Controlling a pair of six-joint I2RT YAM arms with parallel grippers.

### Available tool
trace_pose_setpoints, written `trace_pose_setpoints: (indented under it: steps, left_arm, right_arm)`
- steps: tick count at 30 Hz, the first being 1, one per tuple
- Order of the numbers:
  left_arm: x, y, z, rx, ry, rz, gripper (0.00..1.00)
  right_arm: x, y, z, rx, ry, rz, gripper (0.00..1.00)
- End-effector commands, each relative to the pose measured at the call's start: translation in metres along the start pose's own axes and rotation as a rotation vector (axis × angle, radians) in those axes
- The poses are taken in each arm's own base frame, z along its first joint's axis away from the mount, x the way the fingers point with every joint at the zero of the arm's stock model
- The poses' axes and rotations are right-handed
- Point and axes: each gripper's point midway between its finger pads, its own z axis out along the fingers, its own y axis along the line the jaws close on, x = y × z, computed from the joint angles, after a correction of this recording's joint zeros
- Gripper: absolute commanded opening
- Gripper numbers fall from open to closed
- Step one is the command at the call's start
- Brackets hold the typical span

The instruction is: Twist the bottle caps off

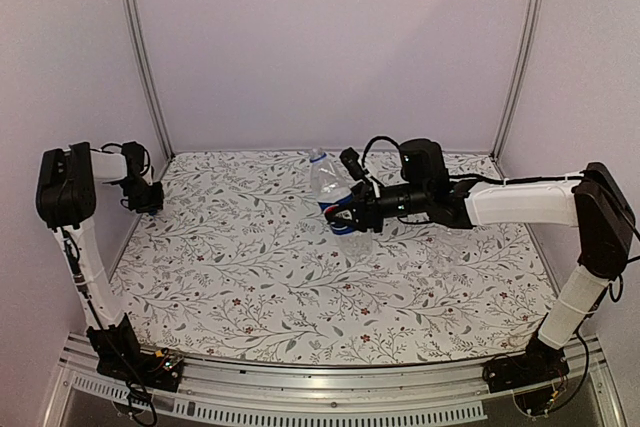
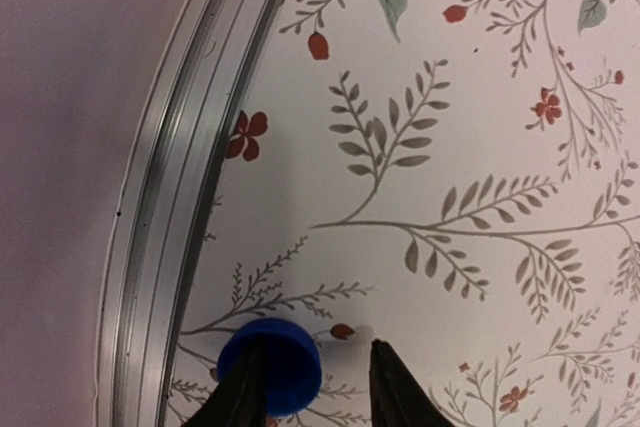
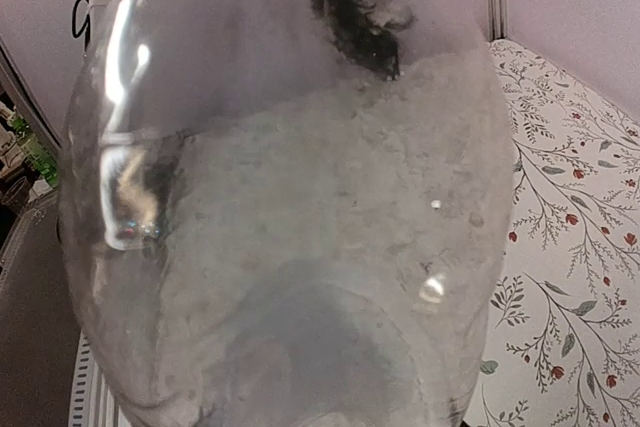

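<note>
The Pepsi bottle (image 1: 333, 190) is held tilted in the air over the table's middle back. Its neck shows a blue ring and no cap. My right gripper (image 1: 345, 215) grips it at the blue label from the right. In the right wrist view the clear bottle wall (image 3: 300, 227) fills the frame and hides the fingers. My left gripper (image 1: 152, 199) hangs low at the far left edge. In the left wrist view it (image 2: 318, 347) is open. The blue cap (image 2: 285, 367) lies on the table under its left finger. The whitish cap and the plain bottle do not show.
A metal rail (image 2: 165, 247) runs along the table's left edge right beside the blue cap. The floral tablecloth (image 1: 300, 287) covers the table. Frame posts (image 1: 145, 57) stand at the back corners, with walls close on both sides.
</note>
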Motion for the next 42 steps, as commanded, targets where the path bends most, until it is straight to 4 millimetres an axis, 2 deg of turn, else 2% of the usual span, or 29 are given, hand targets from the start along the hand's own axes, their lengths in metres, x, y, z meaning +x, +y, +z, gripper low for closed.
trace_pose_setpoints:
  steps: [1,6,19,25,29,32,36,39,42]
  left_arm:
    - [-0.008,0.004,0.004,0.0,-0.015,0.002,0.34]
    - [-0.004,0.003,0.008,0.003,-0.002,0.005,0.3]
    - [0.006,-0.004,0.008,-0.029,0.025,0.049,0.08]
    - [0.006,-0.012,0.0,-0.031,0.022,0.068,0.0]
    - [0.006,-0.023,-0.009,-0.02,0.015,0.087,0.0]
    - [0.006,-0.04,-0.019,-0.003,0.014,0.114,0.0]
    - [0.01,-0.079,-0.043,0.054,0.008,0.17,0.0]
    - [0.022,-0.127,-0.071,0.142,-0.014,0.227,0.0]
    - [0.045,-0.174,-0.098,0.203,-0.033,0.313,0.0]
  right_arm:
    - [0.002,-0.001,0.002,-0.012,-0.002,0.009,0.36]
    - [0.004,-0.002,0.003,-0.018,0.003,0.014,0.36]
    - [0.006,-0.003,0.004,-0.017,0.009,0.019,0.36]
    - [0.007,-0.003,0.003,-0.014,0.01,0.021,0.36]
    - [0.005,-0.003,0.003,-0.01,0.009,0.019,0.36]
    - [0.003,-0.005,0.0,0.003,0.004,0.017,0.36]
    - [-0.006,-0.017,-0.013,0.045,-0.02,0.051,0.35]
    - [-0.011,-0.029,-0.028,0.094,-0.041,0.069,0.35]
    - [-0.015,-0.037,-0.043,0.129,-0.059,0.079,0.35]
